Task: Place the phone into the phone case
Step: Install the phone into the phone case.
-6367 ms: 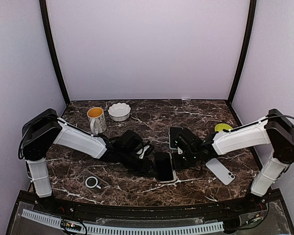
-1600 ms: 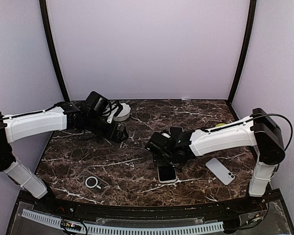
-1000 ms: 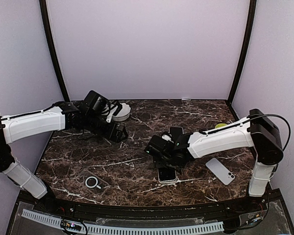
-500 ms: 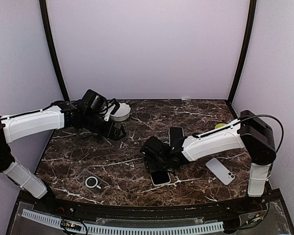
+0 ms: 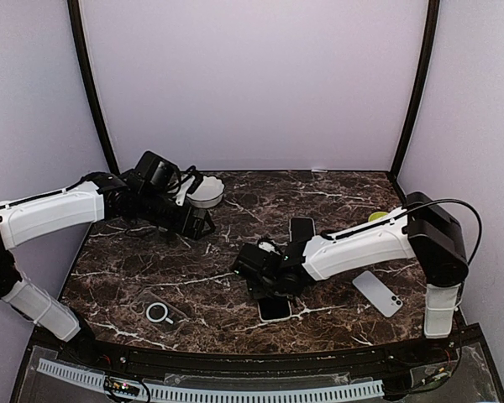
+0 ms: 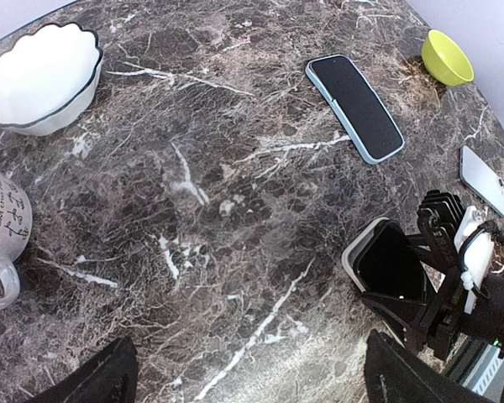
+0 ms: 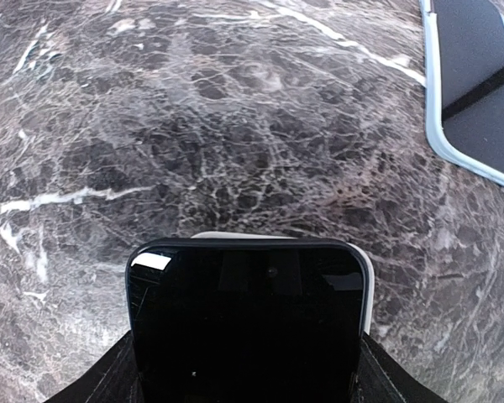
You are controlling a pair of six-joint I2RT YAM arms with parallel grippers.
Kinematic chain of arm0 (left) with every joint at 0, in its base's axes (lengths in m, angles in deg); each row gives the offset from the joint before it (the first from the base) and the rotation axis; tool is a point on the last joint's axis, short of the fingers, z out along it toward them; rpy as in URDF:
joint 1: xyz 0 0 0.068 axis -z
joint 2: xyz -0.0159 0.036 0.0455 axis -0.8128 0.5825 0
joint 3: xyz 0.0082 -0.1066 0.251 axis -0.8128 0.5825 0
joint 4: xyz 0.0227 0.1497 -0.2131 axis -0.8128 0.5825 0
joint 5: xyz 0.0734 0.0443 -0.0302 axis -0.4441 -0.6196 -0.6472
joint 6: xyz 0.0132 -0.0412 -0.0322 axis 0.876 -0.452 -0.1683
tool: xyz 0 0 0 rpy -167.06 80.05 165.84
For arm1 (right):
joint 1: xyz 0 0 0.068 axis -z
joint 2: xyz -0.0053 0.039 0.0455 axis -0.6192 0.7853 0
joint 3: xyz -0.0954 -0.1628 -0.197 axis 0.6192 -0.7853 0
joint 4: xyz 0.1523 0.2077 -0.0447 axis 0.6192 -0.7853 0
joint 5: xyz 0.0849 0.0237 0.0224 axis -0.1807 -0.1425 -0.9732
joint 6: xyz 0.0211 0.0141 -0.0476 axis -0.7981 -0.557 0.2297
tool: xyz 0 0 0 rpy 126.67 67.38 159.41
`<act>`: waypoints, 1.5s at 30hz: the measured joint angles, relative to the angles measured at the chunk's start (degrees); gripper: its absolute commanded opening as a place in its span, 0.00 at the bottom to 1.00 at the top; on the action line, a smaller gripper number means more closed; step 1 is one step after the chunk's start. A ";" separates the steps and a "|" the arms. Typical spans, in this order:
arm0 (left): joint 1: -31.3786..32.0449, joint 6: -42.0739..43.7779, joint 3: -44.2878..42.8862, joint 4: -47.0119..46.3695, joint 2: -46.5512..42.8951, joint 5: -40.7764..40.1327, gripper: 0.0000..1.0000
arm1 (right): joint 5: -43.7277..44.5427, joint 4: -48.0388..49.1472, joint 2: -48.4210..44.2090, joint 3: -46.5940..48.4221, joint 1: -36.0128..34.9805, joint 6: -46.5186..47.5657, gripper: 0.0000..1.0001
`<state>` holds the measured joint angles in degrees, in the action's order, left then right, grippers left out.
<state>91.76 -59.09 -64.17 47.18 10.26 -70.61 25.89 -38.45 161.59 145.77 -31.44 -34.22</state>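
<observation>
The right gripper (image 7: 248, 369) is clenched on the phone (image 7: 245, 311). Its fingers (image 7: 122, 374) press the two long sides, and the black screen fills the gap between them and extends past the fingertips. A pale phone case (image 7: 367, 284) shows as a thin rim along the phone's far end and one long side; whether the phone is fully seated in it cannot be told. From the left wrist view the phone (image 6: 386, 267) sits tilted in this grasp, and contact with the marble table (image 6: 193, 210) cannot be told. Beyond the right fingertips and off to one side lies a second phone in a light-blue case (image 7: 477, 92), screen up, apart from the held phone. The left gripper (image 6: 252, 382) is released: its fingers (image 6: 101, 378) stand wide apart with nothing between them, above bare marble. Ahead of the left fingertips to one side stand a white scalloped bowl (image 6: 42, 80) and, nearer that finger, a patterned mug (image 6: 0, 239). Far ahead to the other side are a yellow-green bowl (image 6: 447, 57) and a white phone (image 6: 485, 179) lying back up. A clear case with a ring (image 5: 158, 312) lies well apart from both sets of fingers.
</observation>
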 measured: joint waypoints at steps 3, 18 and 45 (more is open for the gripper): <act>0.00 0.00 0.00 0.00 -0.39 0.00 0.96 | 0.74 -1.22 0.20 0.50 -0.22 -1.38 0.00; -0.07 0.00 0.00 0.00 -0.79 0.02 0.96 | 5.27 -4.44 0.11 1.57 -1.40 -2.51 0.00; -0.15 0.00 0.00 0.00 -0.79 0.46 0.96 | 13.44 3.15 -2.69 -7.56 -2.62 -4.96 0.00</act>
<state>91.60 -59.09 -64.17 47.18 9.47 -70.15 39.33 -35.30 158.90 138.21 -34.06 -39.18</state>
